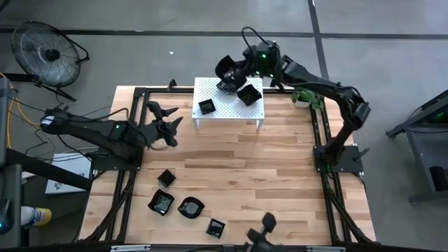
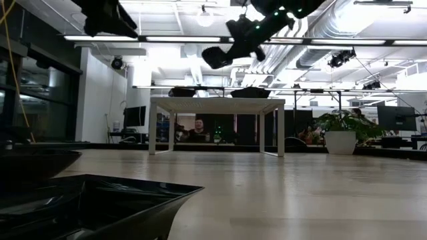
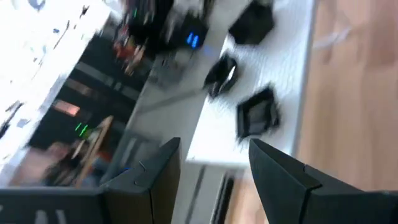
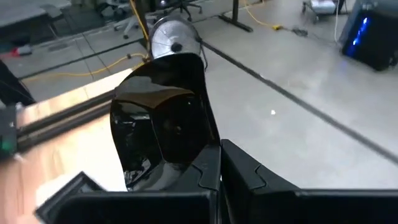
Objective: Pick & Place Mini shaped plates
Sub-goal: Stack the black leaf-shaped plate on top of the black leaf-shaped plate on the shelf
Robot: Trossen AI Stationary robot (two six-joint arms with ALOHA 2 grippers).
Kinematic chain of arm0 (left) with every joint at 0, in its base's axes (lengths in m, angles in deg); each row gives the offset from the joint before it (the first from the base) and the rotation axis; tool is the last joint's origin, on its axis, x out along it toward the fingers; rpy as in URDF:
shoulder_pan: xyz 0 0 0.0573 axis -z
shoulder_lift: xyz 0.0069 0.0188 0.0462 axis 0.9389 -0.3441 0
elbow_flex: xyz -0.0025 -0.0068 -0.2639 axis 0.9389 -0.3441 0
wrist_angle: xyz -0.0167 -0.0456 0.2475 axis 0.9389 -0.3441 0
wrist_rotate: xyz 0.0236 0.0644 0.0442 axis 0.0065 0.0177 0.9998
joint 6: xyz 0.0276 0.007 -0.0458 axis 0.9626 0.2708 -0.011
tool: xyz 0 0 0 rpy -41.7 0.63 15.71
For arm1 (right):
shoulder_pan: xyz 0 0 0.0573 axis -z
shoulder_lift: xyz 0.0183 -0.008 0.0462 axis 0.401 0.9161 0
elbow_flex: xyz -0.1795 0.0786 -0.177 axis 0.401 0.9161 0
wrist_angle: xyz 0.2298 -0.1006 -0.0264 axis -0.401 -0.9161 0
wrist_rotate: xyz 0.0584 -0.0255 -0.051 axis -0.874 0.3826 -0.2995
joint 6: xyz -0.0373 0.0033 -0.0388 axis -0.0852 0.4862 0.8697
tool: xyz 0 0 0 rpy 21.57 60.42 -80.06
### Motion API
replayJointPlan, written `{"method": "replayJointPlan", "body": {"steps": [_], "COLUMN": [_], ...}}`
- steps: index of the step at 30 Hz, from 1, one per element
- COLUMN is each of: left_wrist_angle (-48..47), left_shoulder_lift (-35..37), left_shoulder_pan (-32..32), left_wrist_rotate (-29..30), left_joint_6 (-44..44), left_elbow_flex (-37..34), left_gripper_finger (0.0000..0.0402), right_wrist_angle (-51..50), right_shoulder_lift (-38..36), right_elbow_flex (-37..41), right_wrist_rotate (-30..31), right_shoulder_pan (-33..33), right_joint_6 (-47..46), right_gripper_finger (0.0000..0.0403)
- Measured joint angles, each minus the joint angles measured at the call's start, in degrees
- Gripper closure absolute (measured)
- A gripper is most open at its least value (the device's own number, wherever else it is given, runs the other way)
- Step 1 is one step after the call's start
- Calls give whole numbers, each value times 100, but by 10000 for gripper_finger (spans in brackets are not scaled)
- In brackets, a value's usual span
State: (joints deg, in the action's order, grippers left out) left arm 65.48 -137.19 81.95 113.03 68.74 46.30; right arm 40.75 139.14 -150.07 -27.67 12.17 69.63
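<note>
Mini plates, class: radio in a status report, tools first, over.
Right tool shut on a black plate, raised over the white stand. Left tool open, empty, beside the stand. Three plates on stand, four on table. Nothing in the way.

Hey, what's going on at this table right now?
The right gripper holds a glossy black mini plate in the air at the back edge of the white perforated stand, which already carries several plates. The left gripper waits open left of the stand. Four more plates lie on the table's near side.

2 dark jointed arms point(image 1: 105, 131), small green lights, black cables.
</note>
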Motion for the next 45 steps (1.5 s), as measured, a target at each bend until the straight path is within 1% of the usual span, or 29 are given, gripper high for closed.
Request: {"method": "replayJointPlan", "body": {"steps": [2, 4, 6, 10, 12, 15, 18, 20, 22, 24, 26, 30, 32, 35, 38, 42, 44, 45], "left_wrist_angle": [1059, 1905, 2550, 3110, 3322, 3428, 3720, 3845, 3987, 4081, 4234, 4528, 4552, 4699, 5301, 6453, 7279, 7774], "left_shoulder_lift": [219, 368, 448, 471, 473, 471, 473, 473, 473, 473, 471, 473, 471, 472, 471, 468, 465, 468], "left_shoulder_pan": [-301, -578, -860, -1369, -1612, -1941, -2195, -2322, -2414, -2475, -2517, -2524, -2522, -2522, -2520, -2522, -2520, -2521], "left_wrist_rotate": [-666, -1285, -1831, -2614, -3060, -3638, -3898, -3928, -3928, -3928, -3927, -3856, -3711, -3573, -3556, -3455, -3256, -3249], "left_joint_6": [610, 1004, 1249, 1322, 1323, 1192, 931, 816, 784, 781, 781, 814, 932, 1119, 1303, 1535, 1643, 1693], "left_elbow_flex": [-397, -761, -1016, -1330, -1453, -1594, -1700, -1739, -1768, -1769, -1769, -1769, -1769, -1851, -2209, -3045, -3500, -3707], "left_gripper_finger": [218, 218, 218, 218, 218, 218, 218, 218, 218, 218, 218, 218, 218, 218, 218, 218, 218, 218], "right_wrist_angle": [-324, -769, -1348, -2467, -2885, -3311, -3417, -3417, -3404, -3460, -3425, -3198, -3165, -3184, -3309, -3668, -3751, -3795], "right_shoulder_lift": [258, 518, 773, 1174, 1374, 1659, 1808, 1814, 1812, 1829, 1832, 1814, 1792, 1650, 1541, 1525, 1525, 1524], "right_elbow_flex": [-405, -834, -1290, -2314, -2855, -3484, -3758, -3743, -3581, -3423, -3210, -2794, -2696, -2704, -2724, -2705, -2706, -2709], "right_wrist_rotate": [-27, -105, -414, -614, -665, -659, -626, -571, -550, -401, -125, 367, 665, 1281, 1677, 1806, 1789, 1812], "right_shoulder_pan": [62, 100, 167, 320, 445, 625, 710, 694, 641, 580, 453, 132, 2, -212, -417, -595, -662, -685], "right_joint_6": [-179, -220, 210, 1064, 1282, 1135, 506, 39, -449, -967, -1388, -1937, -2191, -2734, -3277, -3906, -4193, -4325], "right_gripper_finger": [403, 403, 403, 403, 403, 403, 403, 403, 403, 403, 403, 403, 403, 403, 403, 403, 403, 403]}}
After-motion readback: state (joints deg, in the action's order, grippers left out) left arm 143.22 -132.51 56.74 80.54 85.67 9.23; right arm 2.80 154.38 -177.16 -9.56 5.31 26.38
